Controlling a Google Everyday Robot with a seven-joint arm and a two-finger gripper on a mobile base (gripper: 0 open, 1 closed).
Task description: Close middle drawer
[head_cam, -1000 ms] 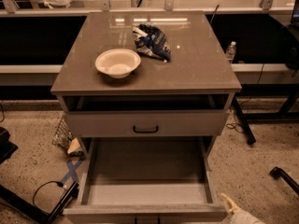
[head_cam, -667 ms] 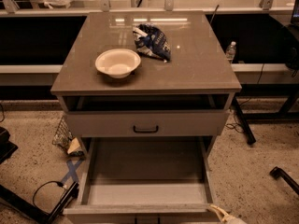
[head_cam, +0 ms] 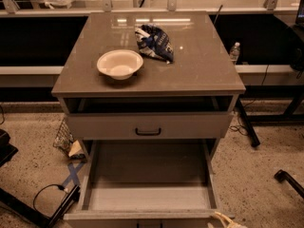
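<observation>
The middle drawer (head_cam: pixel 147 196) is pulled far out of the grey-beige cabinet, and its long shallow pale box is empty. Its front runs along the bottom edge of the camera view, where the handle is barely visible. Above it is the uppermost drawer front (head_cam: pixel 190 125) with a small black bar handle, and a dark gap shows over it. The lowest drawer is hidden under the open one. Only a pale tip of my gripper (head_cam: pixel 227 220) shows, at the bottom edge by the open drawer's front right corner.
On the cabinet top (head_cam: pixel 204 65) stand a white bowl (head_cam: pixel 119 64) and a blue snack bag (head_cam: pixel 155 42). A water bottle (head_cam: pixel 234 52) stands behind on the right. Cables and blue tape (head_cam: pixel 71 175) lie on the floor at left, and black legs (head_cam: pixel 247 125) at right.
The gripper's pale tip has shifted a little left and lower along the drawer's front right corner. The drawer itself looks unmoved.
</observation>
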